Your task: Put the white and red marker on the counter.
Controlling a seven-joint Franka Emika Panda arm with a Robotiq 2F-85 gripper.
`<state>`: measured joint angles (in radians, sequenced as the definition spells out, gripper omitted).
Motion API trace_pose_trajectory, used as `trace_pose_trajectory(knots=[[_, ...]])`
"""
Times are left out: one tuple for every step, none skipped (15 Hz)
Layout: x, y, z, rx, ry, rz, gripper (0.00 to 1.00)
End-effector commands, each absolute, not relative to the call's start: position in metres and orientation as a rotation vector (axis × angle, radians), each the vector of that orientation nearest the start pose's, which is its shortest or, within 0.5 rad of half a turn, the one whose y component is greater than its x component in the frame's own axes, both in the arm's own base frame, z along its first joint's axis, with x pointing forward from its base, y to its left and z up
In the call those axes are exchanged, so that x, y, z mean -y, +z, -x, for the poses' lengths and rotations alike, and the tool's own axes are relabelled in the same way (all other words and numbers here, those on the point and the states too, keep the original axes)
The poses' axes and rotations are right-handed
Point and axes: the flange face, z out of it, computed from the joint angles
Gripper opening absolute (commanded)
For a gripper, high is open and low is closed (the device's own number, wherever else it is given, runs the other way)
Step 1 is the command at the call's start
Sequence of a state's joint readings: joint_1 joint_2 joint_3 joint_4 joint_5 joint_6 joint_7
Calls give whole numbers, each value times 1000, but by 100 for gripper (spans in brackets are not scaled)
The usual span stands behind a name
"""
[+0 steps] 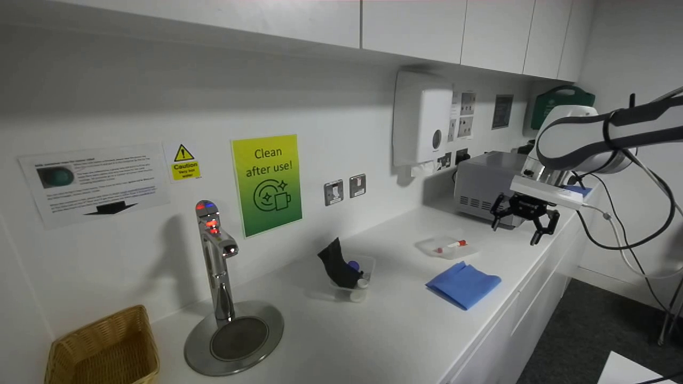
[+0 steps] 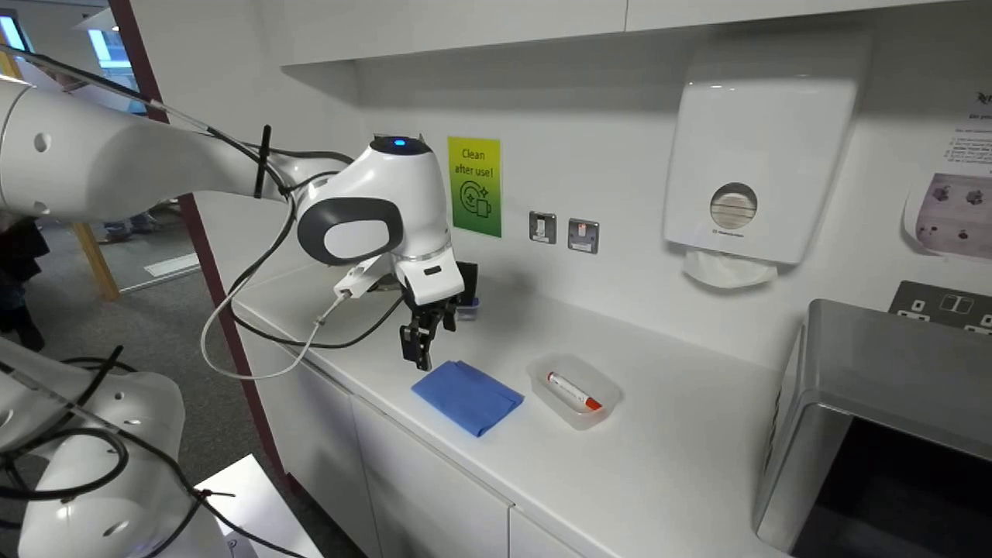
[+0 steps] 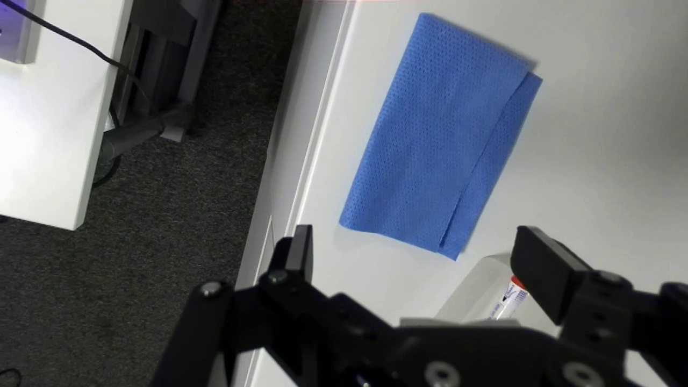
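The white and red marker (image 1: 452, 246) lies in a shallow clear tub on the white counter (image 1: 397, 325). It shows in both exterior views, with its red end toward the microwave in an exterior view (image 2: 573, 390). In the wrist view the marker (image 3: 508, 302) is partly hidden by a finger and the gripper body. My gripper (image 1: 515, 233) is open and empty, above the counter and apart from the marker. In the wrist view the gripper's (image 3: 414, 231) fingers are wide apart, with the tub behind the right finger.
A folded blue cloth (image 2: 467, 397) lies beside the clear tub (image 2: 601, 372). A second clear tub (image 1: 368, 264) holds a black item and small things. A tap (image 1: 217, 266), a wicker basket (image 1: 101, 354) and a microwave (image 2: 891, 372) stand on the counter. Cabinets (image 1: 411, 29) hang above.
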<state>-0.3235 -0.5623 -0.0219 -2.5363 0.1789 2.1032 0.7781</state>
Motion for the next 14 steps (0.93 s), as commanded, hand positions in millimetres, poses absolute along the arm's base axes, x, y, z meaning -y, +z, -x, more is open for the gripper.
trace_pose_trajectory(knots=[[131, 473, -380, -1800, -168, 2347, 100], [137, 472, -384, -1853, -165, 2303, 100], [145, 471, -388, -1923, -171, 2241, 100], [154, 469, -393, -1993, -164, 2176, 100], [163, 468, -398, -2051, -173, 2118, 100], [173, 466, -403, -2111, -165, 2058, 100], [183, 465, -409, -2168, -171, 1995, 100], [195, 464, -415, -2225, -173, 1933, 100], [205, 463, -421, -2277, -178, 1869, 100], [216, 462, -428, -2323, -182, 1820, 100], [224, 461, -435, -2357, -185, 1781, 100], [232, 460, -444, -2386, -191, 1755, 100], [238, 459, -451, -2407, -193, 1738, 100], [244, 458, -459, -2424, -191, 1724, 100]])
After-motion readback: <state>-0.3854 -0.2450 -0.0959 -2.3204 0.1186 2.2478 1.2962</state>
